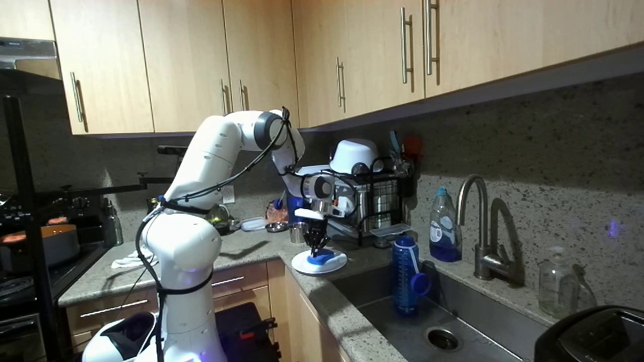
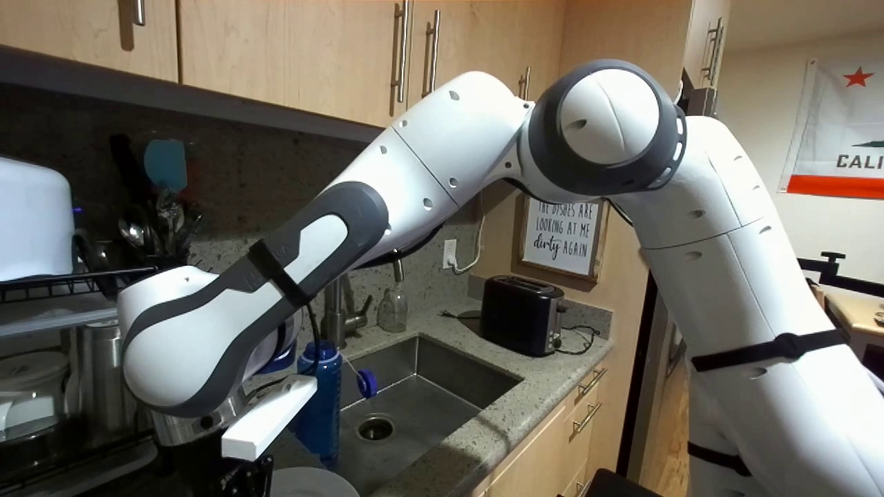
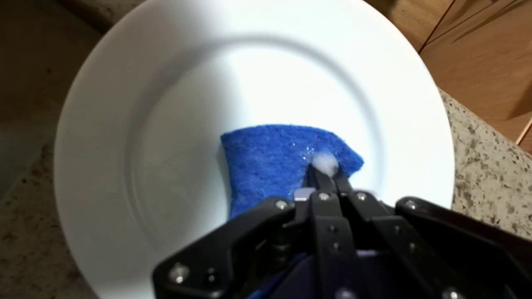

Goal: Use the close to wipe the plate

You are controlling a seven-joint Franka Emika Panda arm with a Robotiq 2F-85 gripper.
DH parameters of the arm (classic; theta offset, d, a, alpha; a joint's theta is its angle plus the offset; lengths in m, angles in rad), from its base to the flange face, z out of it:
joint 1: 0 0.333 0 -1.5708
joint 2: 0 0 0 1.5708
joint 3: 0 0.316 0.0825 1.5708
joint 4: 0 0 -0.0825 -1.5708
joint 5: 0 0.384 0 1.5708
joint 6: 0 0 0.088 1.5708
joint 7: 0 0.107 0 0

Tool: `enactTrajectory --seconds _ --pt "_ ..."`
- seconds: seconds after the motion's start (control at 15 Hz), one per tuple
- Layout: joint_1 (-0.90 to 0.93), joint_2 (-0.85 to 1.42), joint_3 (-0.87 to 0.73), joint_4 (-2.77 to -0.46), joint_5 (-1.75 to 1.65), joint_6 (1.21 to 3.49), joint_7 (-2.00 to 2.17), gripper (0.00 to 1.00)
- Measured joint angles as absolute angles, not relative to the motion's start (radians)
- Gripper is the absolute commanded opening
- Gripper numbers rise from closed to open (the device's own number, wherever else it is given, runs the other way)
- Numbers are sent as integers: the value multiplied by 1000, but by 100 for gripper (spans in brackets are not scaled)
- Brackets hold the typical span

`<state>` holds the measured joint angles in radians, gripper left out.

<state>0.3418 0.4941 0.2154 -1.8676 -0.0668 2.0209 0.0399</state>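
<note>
Speckled kitchen countertop [image 1: 269,246] carries a white plate [image 3: 104,145]. On the plate lies a blue sponge [image 3: 262,166] with white foam [image 3: 325,162], which my gripper [image 3: 328,176] pinches between its fingertips [image 3: 320,182]. Beside the plate is a metal sink [image 1: 397,334]; near the plate, a dish rack [image 1: 386,206].

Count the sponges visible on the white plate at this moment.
1: the blue sponge lies on the white plate, partly covered by the gripper in the wrist view. Another piece beneath the gripper could be hidden.
</note>
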Motion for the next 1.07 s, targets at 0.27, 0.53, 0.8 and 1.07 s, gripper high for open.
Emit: enactTrajectory --seconds 0.27,0.53,0.8,1.07 --pt "332 498 215 -1866 -51 2020 24 1" --pt "323 504 215 -1860 -35 2016 23 1" --pt "307 508 215 -1857 -7 2014 22 1" --pt "290 509 215 -1857 16 2014 22 1"
